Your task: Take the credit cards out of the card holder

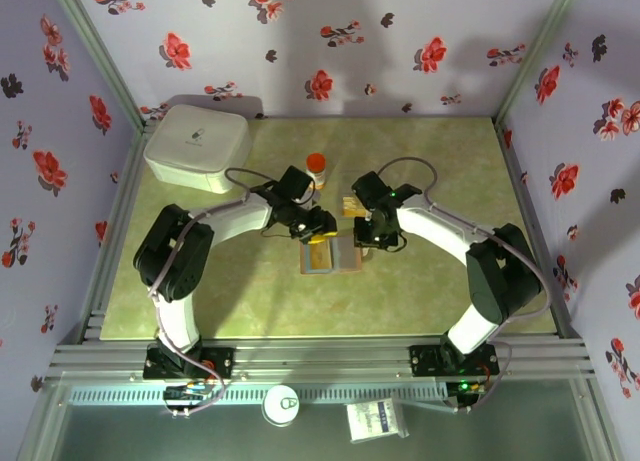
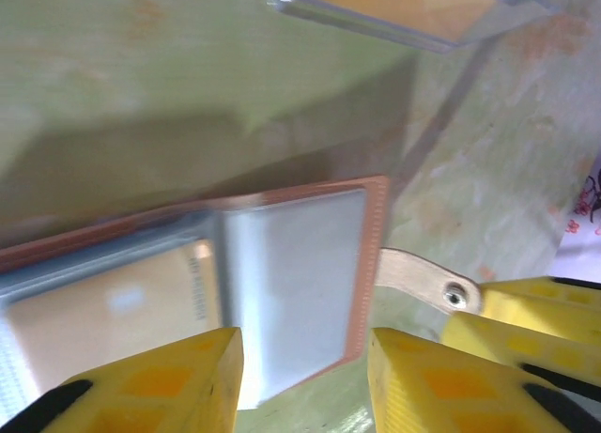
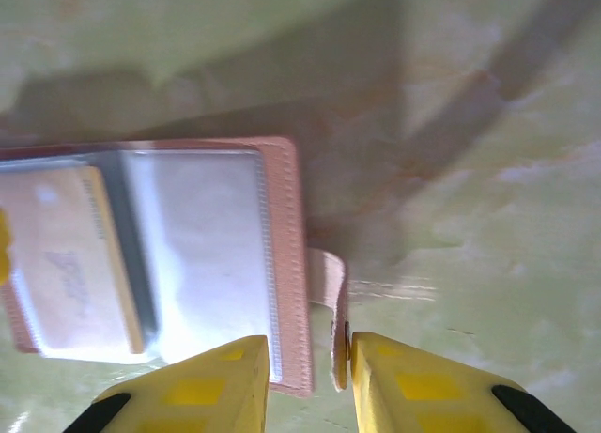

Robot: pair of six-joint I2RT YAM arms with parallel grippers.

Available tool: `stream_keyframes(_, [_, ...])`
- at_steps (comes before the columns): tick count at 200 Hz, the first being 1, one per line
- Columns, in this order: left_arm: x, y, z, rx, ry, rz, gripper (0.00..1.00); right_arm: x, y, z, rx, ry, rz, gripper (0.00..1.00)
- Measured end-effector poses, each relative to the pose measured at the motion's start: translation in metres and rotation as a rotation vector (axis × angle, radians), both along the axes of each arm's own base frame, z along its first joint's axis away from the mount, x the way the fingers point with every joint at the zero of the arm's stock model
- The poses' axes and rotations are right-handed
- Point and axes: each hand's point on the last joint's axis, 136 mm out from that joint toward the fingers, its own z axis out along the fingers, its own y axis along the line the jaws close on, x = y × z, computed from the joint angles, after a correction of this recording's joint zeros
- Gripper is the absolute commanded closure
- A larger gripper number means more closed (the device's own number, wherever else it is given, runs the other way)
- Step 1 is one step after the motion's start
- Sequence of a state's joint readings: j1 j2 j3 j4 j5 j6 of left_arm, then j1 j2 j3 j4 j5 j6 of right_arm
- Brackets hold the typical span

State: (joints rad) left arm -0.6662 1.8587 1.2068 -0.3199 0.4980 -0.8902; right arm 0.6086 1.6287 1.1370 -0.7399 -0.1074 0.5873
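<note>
The card holder (image 1: 347, 258) lies open and flat on the table between the two grippers, reddish-brown outside and grey-blue inside. An orange-yellow credit card (image 2: 103, 311) sits in its left pocket (image 3: 70, 264). In the left wrist view the card holder (image 2: 291, 283) has its clasp strap (image 2: 418, 275) sticking out to the right. My left gripper (image 2: 305, 348) is open, jaws above the holder's far edge. My right gripper (image 3: 308, 353) is open over the holder's right edge (image 3: 286, 264), one finger above the right pocket, the other touching the upturned strap (image 3: 333, 301). From above, the left gripper (image 1: 320, 231) and right gripper (image 1: 368, 239) nearly meet.
A clear plastic box (image 2: 413, 10) lies just beyond the card holder (image 1: 349, 203). An orange-capped bottle (image 1: 315, 164) stands behind it, and a white case (image 1: 197, 146) sits at the back left. The right gripper's yellow fingers (image 2: 526, 311) crowd the left wrist view's right side.
</note>
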Motion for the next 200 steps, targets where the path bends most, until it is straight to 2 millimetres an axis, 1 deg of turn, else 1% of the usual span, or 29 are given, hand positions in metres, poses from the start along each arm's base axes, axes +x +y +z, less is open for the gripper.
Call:
stream_keyframes(37, [-0.008, 0.028, -0.023, 0.043, 0.049, 0.037, 0.68, 0.006, 0.022, 0.014, 0.085, -0.022, 0.017, 0.7])
stream_keyframes(66, [-0.011, 0.041, -0.035, 0.064, 0.07, 0.056, 0.7, 0.005, 0.036, 0.018, 0.138, -0.02, 0.032, 0.7])
stream_keyframes(105, [-0.011, 0.044, -0.036, 0.059, 0.059, 0.06, 0.71, 0.008, 0.048, 0.017, 0.185, -0.008, 0.038, 0.71])
stream_keyframes(136, [-0.01, 0.045, -0.036, 0.059, 0.051, 0.055, 0.71, 0.009, 0.058, 0.007, 0.206, 0.021, 0.045, 0.71])
stream_keyframes(159, [-0.009, 0.046, -0.036, 0.058, 0.048, 0.052, 0.71, 0.007, 0.062, 0.0, 0.21, 0.041, 0.048, 0.71])
stream_keyframes(200, [-0.007, 0.05, -0.031, 0.066, 0.033, 0.059, 0.71, 0.007, 0.07, -0.005, 0.223, 0.05, 0.054, 0.71])
